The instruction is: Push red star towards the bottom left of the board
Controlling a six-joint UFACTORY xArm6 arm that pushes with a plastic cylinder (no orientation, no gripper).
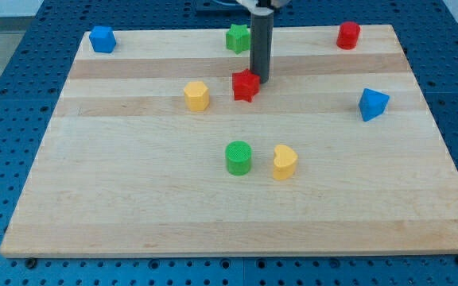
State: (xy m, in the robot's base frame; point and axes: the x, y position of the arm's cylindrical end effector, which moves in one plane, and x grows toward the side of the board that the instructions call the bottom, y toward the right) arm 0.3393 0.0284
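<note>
Well, the tip [260, 81] touches the red star [246, 86] on its upper-right side; it grips nothing. The star looks light, hard, likely to spin if pushed off-centre.

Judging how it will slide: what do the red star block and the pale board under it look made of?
The red star block looks like moulded plastic or painted wood: even, saturated colour with a slight sheen; I cannot tell which. The pale board looks like light wood with a smooth matte finish, showing grain and plank seams. My tip sits against the star's upper right.
</note>
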